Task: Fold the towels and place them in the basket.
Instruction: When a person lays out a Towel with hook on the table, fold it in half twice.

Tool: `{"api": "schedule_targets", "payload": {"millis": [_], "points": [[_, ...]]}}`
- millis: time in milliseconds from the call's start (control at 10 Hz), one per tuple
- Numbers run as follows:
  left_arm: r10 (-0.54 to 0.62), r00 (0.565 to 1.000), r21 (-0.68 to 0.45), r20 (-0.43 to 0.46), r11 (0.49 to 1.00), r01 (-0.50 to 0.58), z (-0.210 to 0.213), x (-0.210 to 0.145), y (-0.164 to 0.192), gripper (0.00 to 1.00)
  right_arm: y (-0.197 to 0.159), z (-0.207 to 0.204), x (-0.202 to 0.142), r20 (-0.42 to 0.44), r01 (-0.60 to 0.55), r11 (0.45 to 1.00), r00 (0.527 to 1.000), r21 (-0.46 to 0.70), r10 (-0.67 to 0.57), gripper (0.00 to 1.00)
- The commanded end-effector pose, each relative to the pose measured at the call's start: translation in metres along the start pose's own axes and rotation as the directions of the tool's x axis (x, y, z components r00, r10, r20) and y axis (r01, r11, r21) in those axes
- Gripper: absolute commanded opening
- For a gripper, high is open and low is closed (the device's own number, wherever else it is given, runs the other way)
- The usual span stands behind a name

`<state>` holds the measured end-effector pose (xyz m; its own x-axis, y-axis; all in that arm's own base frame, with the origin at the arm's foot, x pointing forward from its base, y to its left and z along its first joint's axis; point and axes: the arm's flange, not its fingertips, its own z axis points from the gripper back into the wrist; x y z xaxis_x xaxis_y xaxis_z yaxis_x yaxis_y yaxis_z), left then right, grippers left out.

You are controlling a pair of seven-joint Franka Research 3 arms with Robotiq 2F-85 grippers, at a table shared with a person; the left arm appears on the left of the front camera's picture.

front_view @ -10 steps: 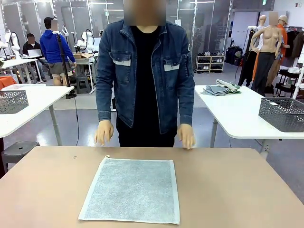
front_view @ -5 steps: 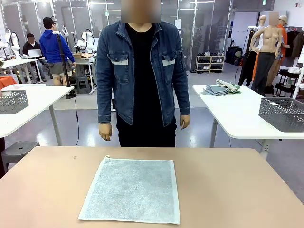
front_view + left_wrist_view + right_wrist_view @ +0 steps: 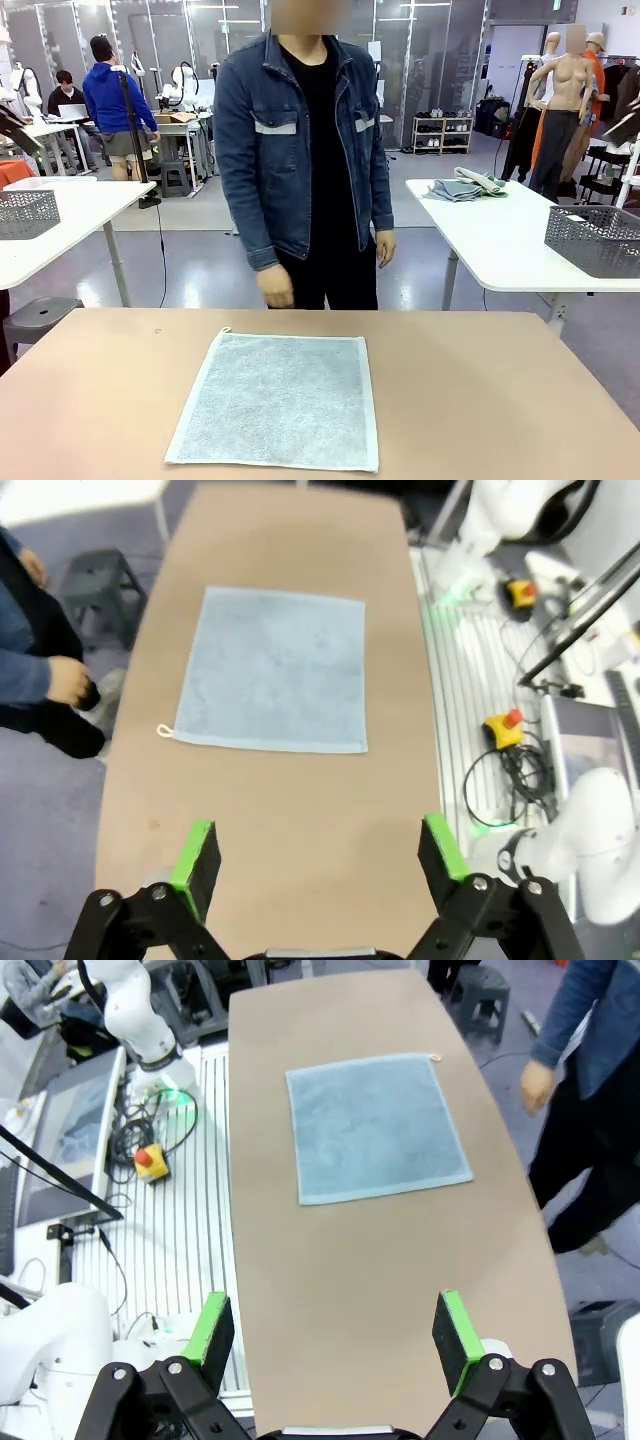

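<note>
Well ahead of both wide-open sets of jaws, the pale blue towel (image 3: 272, 670) lies flat and unfolded on the table (image 3: 300, 800), soft, light and limp, probably best pinched at its corners, while the left gripper (image 3: 318, 852) and right gripper (image 3: 332, 1332) hover high, pointing down.

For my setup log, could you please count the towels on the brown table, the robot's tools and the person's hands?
Towel: 1
Tools: 2, left tool and right tool, both open
Person's hands: 2, one hand, other hand
Total: 5
</note>
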<state>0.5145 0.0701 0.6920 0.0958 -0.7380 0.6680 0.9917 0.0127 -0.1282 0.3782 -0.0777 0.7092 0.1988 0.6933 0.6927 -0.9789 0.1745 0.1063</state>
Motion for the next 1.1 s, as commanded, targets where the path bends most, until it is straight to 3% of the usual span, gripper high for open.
{"api": "schedule_targets", "payload": {"millis": [0, 200, 500, 700, 1000], "points": [[0.053, 0.993, -0.006, -0.105, 0.999, -0.054, -0.066, 0.015, 0.001, 1.0, -0.008, -0.063, 0.017, -0.124, 0.057, 0.998, 0.99, -0.015, -0.059, 1.0], [0.092, 0.966, 0.058, -0.24, 0.995, -0.081, -0.131, 0.028, 0.005, 1.0, -0.015, -0.124, 0.026, -0.201, 0.095, 0.992, 0.973, -0.079, -0.109, 1.0], [0.12, 0.901, 0.127, -0.416, 0.989, -0.073, -0.191, 0.031, -0.006, 1.0, -0.017, -0.191, 0.017, -0.336, 0.097, 0.973, 0.927, -0.208, -0.164, 1.0], [0.124, 0.865, 0.13, -0.486, 0.989, -0.068, -0.209, 0.018, -0.005, 1.0, -0.016, -0.217, 0.01, -0.411, 0.07, 0.979, 0.9, -0.19, -0.145, 1.0], [0.112, 0.872, 0.126, -0.476, 0.99, -0.058, -0.209, 0.008, 0.003, 1.0, -0.022, -0.225, 0.006, -0.418, 0.072, 0.984, 0.898, -0.166, -0.136, 1.0]]}}
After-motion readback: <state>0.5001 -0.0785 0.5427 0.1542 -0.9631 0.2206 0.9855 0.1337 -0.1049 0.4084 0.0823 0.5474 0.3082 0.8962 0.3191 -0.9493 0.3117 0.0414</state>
